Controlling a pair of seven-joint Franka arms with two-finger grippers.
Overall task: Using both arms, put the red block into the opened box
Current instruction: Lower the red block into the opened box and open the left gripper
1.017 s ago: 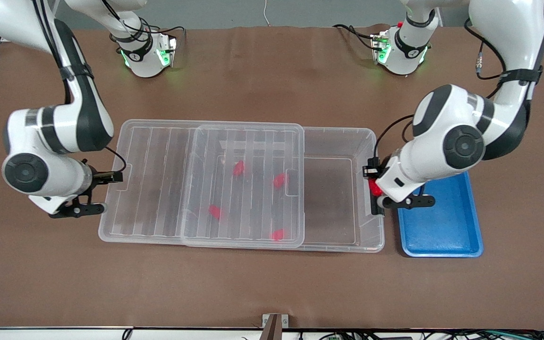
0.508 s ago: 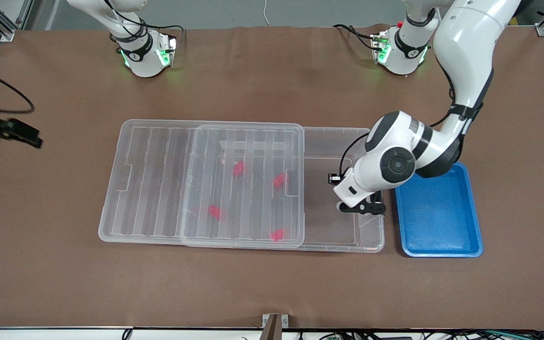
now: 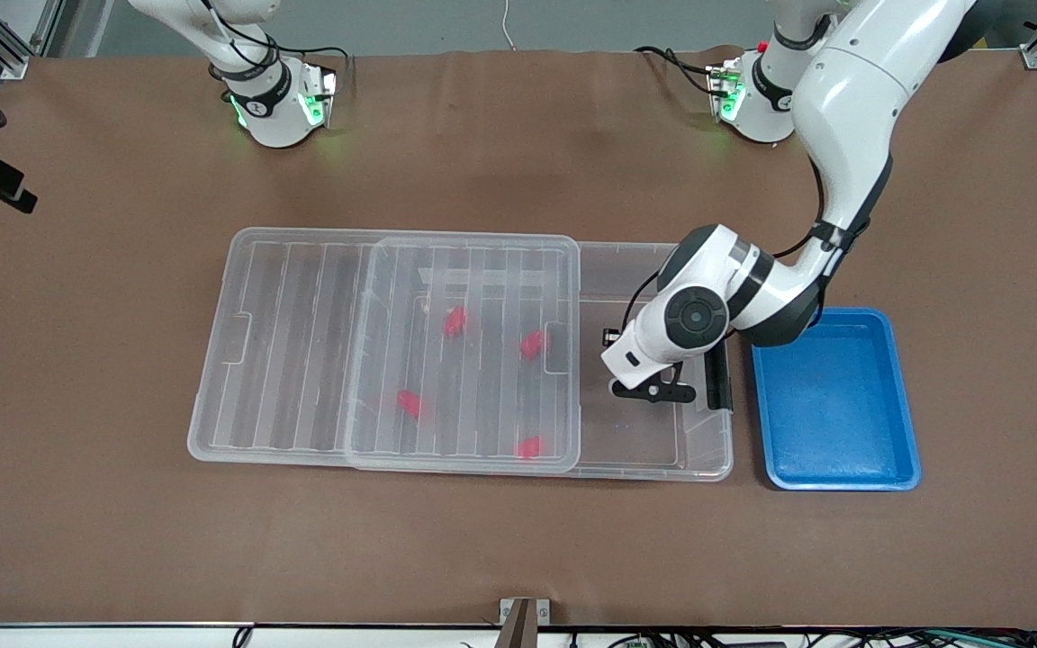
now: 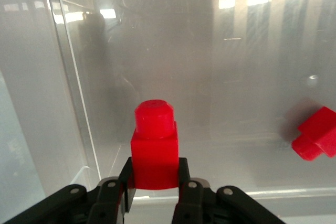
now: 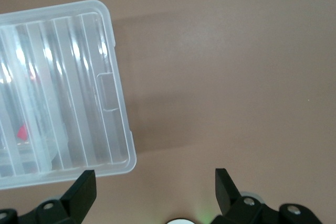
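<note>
I see the left gripper (image 4: 155, 195) pinched tight on the red block (image 4: 154, 150), hanging over the uncovered end of the box (image 3: 703, 450), beside the lid (image 3: 302, 342). Four more red blocks (image 3: 455, 320) lie inside under the lid. My right gripper (image 5: 155, 184) gapes wide, empty, above bare table (image 5: 236, 51).

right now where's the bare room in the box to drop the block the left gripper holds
Bare floor lies in the box's uncovered end beside the blue tray, under the left gripper shut on the red block. Under the slid lid it is crowded with four blocks. The right gripper waits open off the lid's end.
</note>
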